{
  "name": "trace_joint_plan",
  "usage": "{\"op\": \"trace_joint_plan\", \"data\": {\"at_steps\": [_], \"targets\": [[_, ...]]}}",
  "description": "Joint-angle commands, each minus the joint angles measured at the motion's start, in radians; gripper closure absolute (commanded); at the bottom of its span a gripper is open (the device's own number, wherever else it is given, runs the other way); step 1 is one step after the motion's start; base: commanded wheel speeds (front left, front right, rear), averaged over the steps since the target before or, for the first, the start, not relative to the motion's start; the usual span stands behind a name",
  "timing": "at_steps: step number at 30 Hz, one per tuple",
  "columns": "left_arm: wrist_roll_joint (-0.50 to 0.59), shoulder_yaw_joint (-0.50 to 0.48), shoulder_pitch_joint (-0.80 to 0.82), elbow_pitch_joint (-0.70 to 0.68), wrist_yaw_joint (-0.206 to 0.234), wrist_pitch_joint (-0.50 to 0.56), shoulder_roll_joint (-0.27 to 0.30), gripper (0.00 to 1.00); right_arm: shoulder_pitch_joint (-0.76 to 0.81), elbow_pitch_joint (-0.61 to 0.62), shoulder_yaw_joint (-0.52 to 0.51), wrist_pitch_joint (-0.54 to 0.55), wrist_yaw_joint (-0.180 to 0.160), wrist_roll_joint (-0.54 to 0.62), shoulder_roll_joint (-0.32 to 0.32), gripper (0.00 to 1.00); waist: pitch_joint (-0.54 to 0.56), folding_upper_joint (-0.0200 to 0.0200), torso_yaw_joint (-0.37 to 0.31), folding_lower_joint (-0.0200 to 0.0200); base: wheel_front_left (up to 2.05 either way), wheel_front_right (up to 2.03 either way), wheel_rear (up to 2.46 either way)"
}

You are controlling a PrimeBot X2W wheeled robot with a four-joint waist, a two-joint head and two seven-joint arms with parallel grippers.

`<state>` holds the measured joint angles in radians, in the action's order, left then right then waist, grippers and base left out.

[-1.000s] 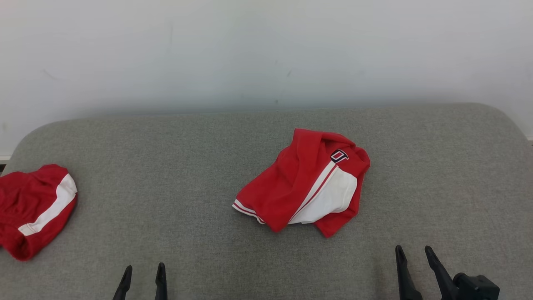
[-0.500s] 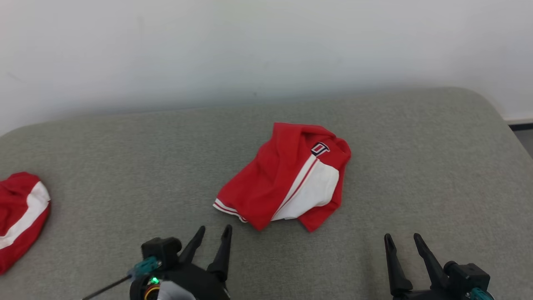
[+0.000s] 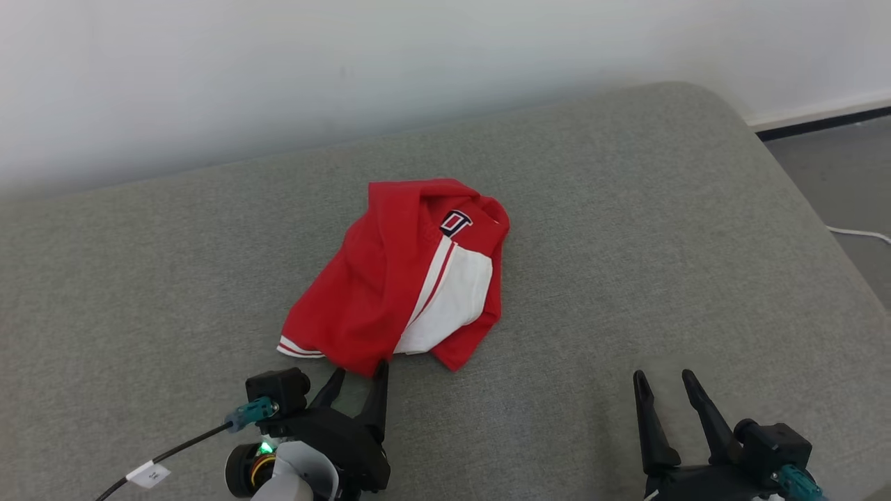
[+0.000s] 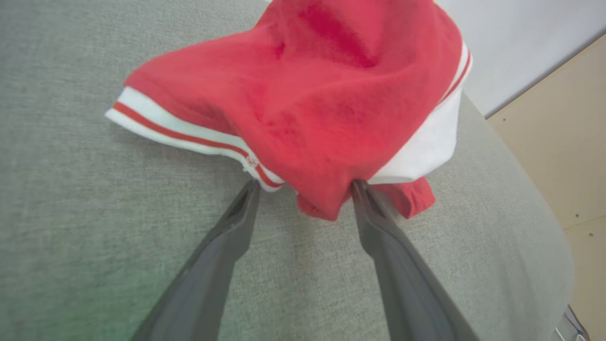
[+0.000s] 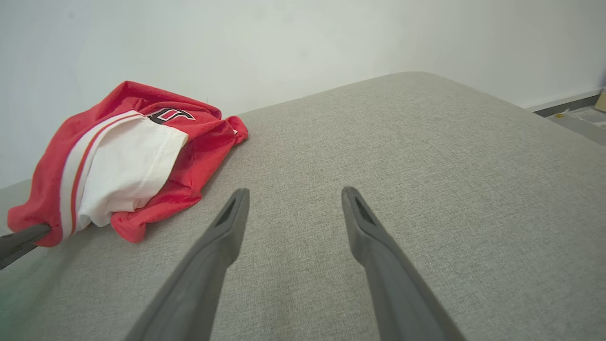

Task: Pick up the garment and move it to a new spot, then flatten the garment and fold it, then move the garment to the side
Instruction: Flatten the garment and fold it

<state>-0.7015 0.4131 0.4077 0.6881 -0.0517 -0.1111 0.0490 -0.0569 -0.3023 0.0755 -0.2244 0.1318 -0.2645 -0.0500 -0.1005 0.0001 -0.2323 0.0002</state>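
The garment (image 3: 390, 285) is a red top with a white panel, striped trim and a dark letter patch, lying crumpled in the middle of the grey cushion (image 3: 626, 209). My left gripper (image 3: 360, 369) is open at its near edge. In the left wrist view the garment (image 4: 307, 94) hangs its lowest red fold between the spread fingers of the left gripper (image 4: 305, 185), and one fingertip (image 4: 362, 189) touches the cloth. My right gripper (image 3: 663, 376) is open over bare cushion, well to the right of the garment. The right wrist view has the right gripper (image 5: 294, 191) with the garment (image 5: 128, 156) far to its left.
A pale wall (image 3: 278, 69) runs along the cushion's far edge. The cushion's rounded right end drops to a grey floor (image 3: 828, 181) where a white cable (image 3: 860, 233) lies. A black cable with a tag (image 3: 150, 474) trails from my left wrist.
The head camera has swung right, so a second red-and-white cloth at the left has left the picture. My left gripper has come forward to the garment's near edge. The right gripper has hardly moved.
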Motion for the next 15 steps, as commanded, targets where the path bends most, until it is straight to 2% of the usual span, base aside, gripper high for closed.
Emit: {"op": "trace_joint_plan", "data": {"at_steps": [1, 5, 6, 7, 8, 15], "targets": [[-0.017, 0.001, 0.013, 0.006, 0.003, -0.009, 0.002, 0.0, -0.007, 0.0, 0.001, -0.007, -0.002, -0.011, -0.001, 0.0, -0.024, -0.0001, -0.035, -0.0002, 0.0, 0.0, 0.0], [-0.025, 0.002, 0.035, 0.029, 0.005, -0.052, 0.003, 0.0, -0.01, -0.013, 0.01, -0.015, -0.002, -0.013, -0.001, 0.0, -0.021, -0.0001, -0.047, -0.0002, 0.0, 0.0, 0.0], [-0.027, 0.0, 0.037, 0.036, 0.007, -0.063, 0.003, 0.56, -0.011, -0.016, 0.011, -0.015, -0.002, -0.015, -0.001, 0.0, -0.019, -0.0001, -0.048, -0.0002, 0.0, 0.0, 0.0], [-0.027, 0.0, 0.04, 0.043, 0.005, -0.07, 0.003, 0.96, -0.011, -0.019, 0.012, -0.016, -0.002, -0.016, -0.001, 0.0, -0.016, -0.0001, -0.049, -0.0002, 0.0, 0.0, 0.0], [-0.03, 0.001, 0.044, 0.049, 0.003, -0.075, 0.002, 1.0, -0.01, -0.021, 0.013, -0.016, -0.002, -0.016, -0.001, 0.0, -0.012, -0.0001, -0.05, -0.0002, 0.0, 0.0, 0.0], [-0.023, 0.043, 0.089, 0.042, -0.01, -0.097, 0.002, 1.0, -0.012, -0.033, 0.018, -0.019, -0.002, -0.002, -0.001, 0.0, 0.016, -0.0001, -0.05, -0.0002, 0.0, 0.0, 0.0]]}}
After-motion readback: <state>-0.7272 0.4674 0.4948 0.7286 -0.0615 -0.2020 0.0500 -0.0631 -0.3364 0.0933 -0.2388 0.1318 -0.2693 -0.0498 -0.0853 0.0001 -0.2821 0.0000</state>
